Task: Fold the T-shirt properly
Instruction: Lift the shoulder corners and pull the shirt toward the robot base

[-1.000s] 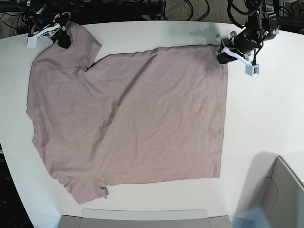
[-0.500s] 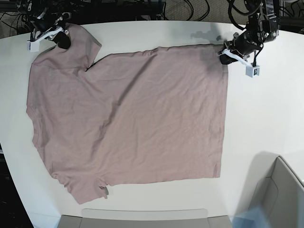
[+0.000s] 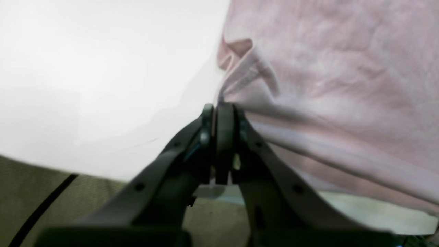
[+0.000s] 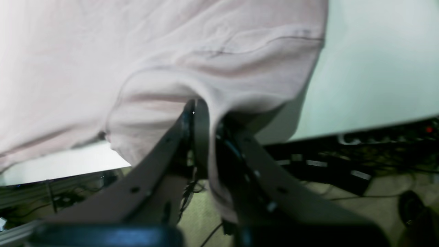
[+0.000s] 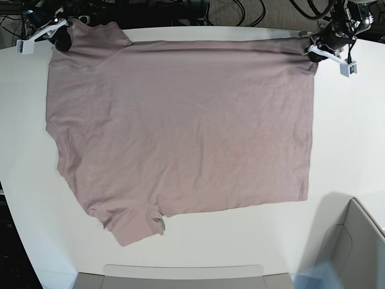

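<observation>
Table: we see a white, smooth top (image 5: pixel 352 138) with a curved far edge; its bare part runs down both sides of the cloth.
T-shirt: we find the T-shirt (image 5: pixel 180 126), dusty pink, spread flat over most of the table and stretched taut along its far edge, one sleeve at the near-left corner.
Left gripper: we note the left gripper (image 3: pixel 216 109) at the far-right corner in the base view, its jaws pressed together on the shirt's hem corner.
Right gripper: we note the right gripper (image 4: pixel 199 109) at the far-left corner, jaws clamped on a fold of the shirt, with cloth draping down over one finger.
Bin: we see a grey box (image 5: pixel 355 247) at the near-right corner.
Room: we make out a speckled olive floor (image 3: pixel 31 181) past the table edge, and dark cables (image 5: pixel 240 11) behind the table.
</observation>
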